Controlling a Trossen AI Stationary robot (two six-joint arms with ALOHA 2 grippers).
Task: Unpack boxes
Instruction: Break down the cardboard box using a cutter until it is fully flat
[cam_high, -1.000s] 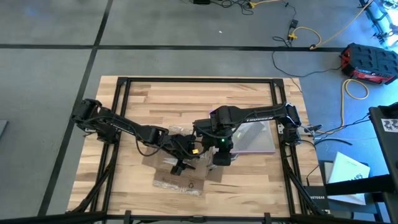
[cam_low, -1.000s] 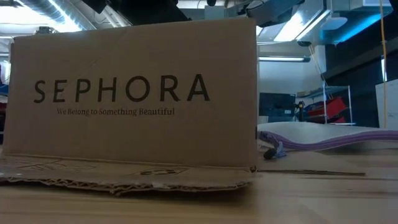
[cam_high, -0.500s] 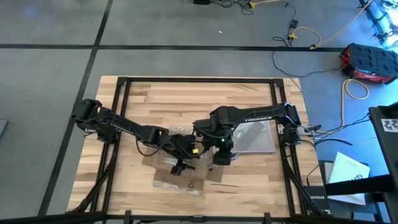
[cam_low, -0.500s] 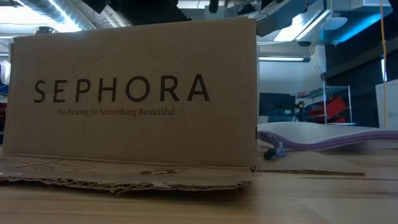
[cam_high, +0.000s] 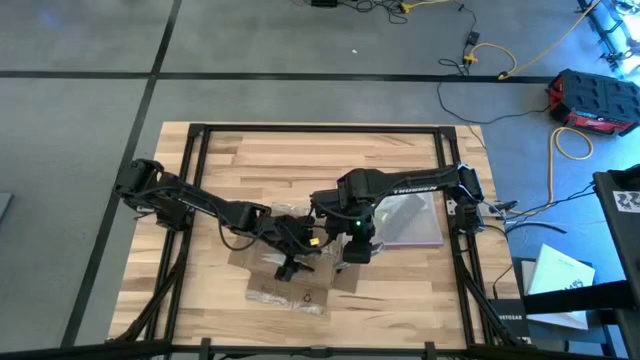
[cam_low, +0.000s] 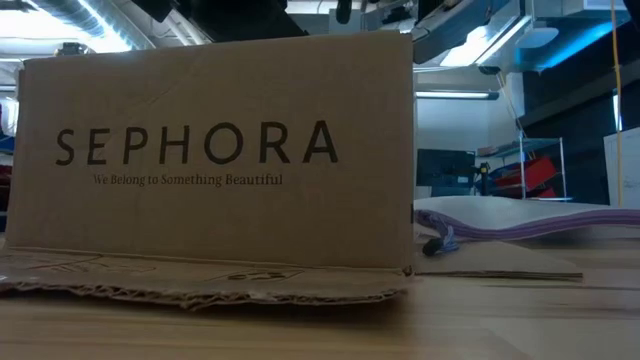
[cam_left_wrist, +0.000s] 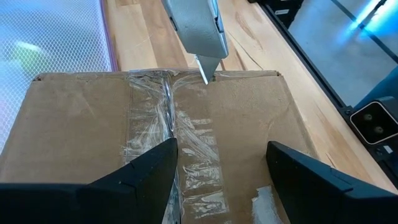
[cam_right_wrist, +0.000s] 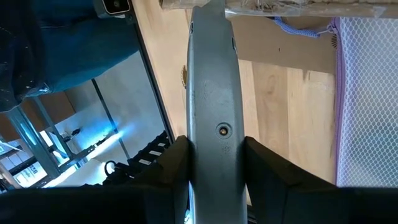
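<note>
Cardboard box (cam_left_wrist: 155, 137) stands at the table middle, its top seam under clear tape (cam_left_wrist: 180, 149), but its underside is already open, flaps spread on the table. Right gripper (cam_right_wrist: 211, 162) pinches the grey knife tool (cam_left_wrist: 198, 31), blade tip at the seam end. Left gripper (cam_left_wrist: 217, 168) hovers spread above the box, holding nothing. Cutting the tape remains.

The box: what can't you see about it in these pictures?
- Inside the box: hidden in every view; taped flaps cover it in the left wrist view.
- Knife tip: the right gripper holds the grey knife, and the blade is too small to tell if it cuts the tape.
- High view: both arms hide the box top.
- Low view: the box wall hides what is behind it.
</note>
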